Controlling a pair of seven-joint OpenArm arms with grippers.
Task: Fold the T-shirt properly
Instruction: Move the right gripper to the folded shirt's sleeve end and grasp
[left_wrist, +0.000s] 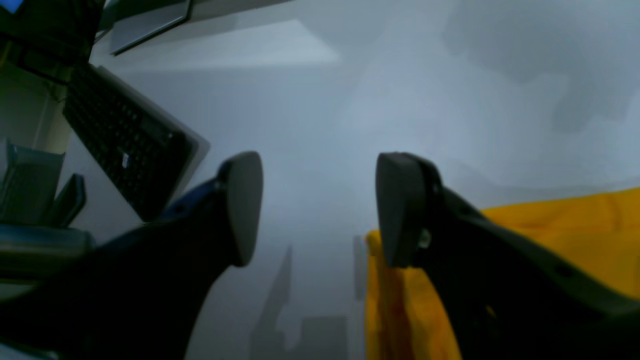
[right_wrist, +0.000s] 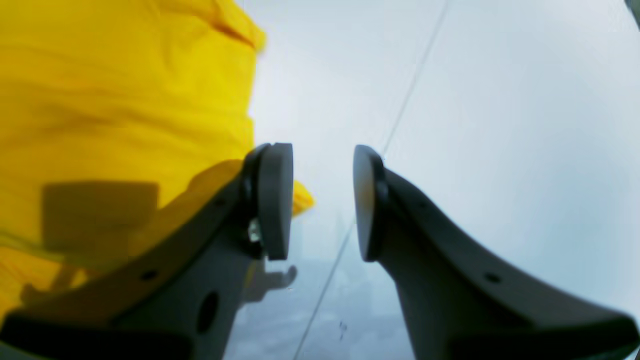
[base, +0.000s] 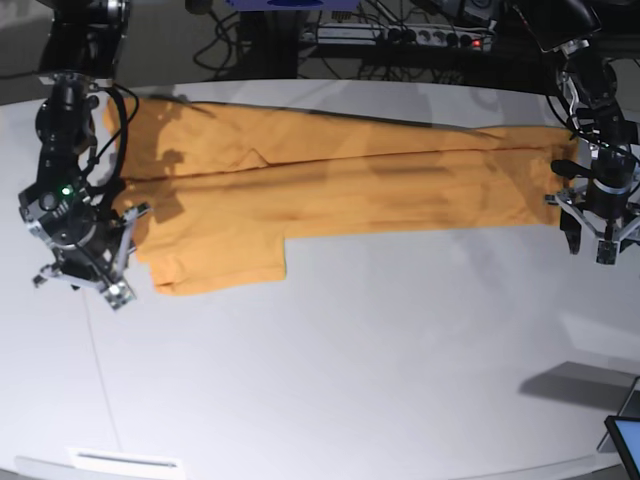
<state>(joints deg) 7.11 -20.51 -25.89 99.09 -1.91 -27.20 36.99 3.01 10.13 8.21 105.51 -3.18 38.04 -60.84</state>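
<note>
The orange-yellow T-shirt (base: 330, 185) lies flat on the white table (base: 350, 350), folded into a long strip that runs from side to side, with a wider flap at its left end. My left gripper (base: 590, 248) hangs just past the shirt's right end, and in the left wrist view the left gripper (left_wrist: 320, 210) stands open over bare table with the T-shirt (left_wrist: 550, 235) beside one finger. My right gripper (base: 80, 285) sits at the shirt's left end. Seen from its wrist, the right gripper (right_wrist: 322, 202) is open and empty, the T-shirt (right_wrist: 125, 100) lying beside it.
A black keyboard (left_wrist: 125, 145) lies on the table on the left gripper's side. A power strip (base: 420, 38) and cables run behind the table's far edge. A screen corner (base: 625, 440) pokes in at the front right, and a white strip (base: 125, 460) lies at the front left.
</note>
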